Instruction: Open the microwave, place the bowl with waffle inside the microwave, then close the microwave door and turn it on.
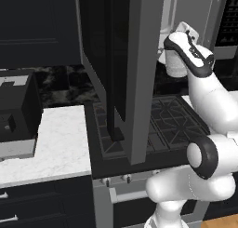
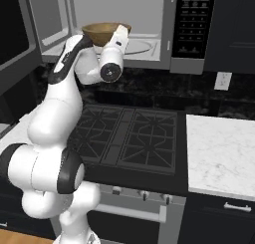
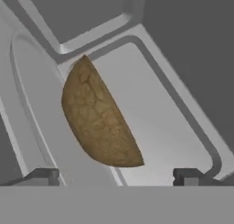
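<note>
Spread wide, our gripper (image 3: pixel 116 176) flanks nothing; at eleven o'clock, the rounded, mottled wooden bowl (image 3: pixel 97 118) meets the smooth grey microwave (image 3: pixel 183 58).

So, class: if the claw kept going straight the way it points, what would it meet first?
Most likely the bowl, straight ahead between its open fingertips; behind it lies the microwave's inner wall, though depth is unclear.

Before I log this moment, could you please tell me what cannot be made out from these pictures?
- Waffle: the bowl shows from the side in the right base view and the hand view, so its wall hides the contents.
- Microwave interior: in the left base view the open door blocks it.
- Bowl's footing: the arm covers where its base meets the microwave floor in the right base view.
- Button labels: too small, right base view.
</note>
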### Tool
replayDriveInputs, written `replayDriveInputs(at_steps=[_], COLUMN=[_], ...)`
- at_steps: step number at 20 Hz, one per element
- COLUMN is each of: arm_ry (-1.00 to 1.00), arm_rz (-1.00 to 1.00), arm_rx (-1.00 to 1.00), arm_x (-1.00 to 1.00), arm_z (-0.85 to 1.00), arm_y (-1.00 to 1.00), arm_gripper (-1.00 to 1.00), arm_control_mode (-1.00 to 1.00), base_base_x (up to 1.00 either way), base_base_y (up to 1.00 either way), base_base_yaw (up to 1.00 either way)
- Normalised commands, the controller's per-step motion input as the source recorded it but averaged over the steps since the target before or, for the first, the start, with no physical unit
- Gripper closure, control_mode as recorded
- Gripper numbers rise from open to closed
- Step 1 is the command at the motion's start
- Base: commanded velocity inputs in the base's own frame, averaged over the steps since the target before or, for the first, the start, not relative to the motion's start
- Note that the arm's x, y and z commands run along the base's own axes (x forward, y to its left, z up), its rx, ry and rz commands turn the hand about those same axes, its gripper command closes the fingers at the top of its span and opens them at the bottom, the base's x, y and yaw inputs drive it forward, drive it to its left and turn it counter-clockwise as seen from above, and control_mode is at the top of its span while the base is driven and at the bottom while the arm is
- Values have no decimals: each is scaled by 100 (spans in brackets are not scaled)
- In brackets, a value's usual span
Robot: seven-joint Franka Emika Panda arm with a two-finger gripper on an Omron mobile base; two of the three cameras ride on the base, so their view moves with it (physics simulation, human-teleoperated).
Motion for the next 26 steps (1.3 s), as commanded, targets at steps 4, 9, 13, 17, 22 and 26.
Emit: replayDriveInputs(at_steps=[4, 9, 13, 17, 22, 26], arm_ry=[0, 0, 0, 2, 7, 14], arm_rz=[5, 8, 1, 0, 0, 0], arm_rx=[-54, -56, -60, -60, -69, -78], arm_x=[-100, -100, -100, -100, -88, -49], arm_z=[65, 73, 26, 0, 0, -12], arm_y=[-14, -2, -9, -20, -4, 0], arm_gripper=[-100, -100, -100, -100, -100, -100], arm_control_mode=[-100, -100, -100, -100, -100, -100], base_base_x=[0, 0, 0, 0, 0, 0], base_base_y=[0, 0, 0, 0, 0, 0], base_base_yaw=[0, 0, 0, 0, 0, 0])
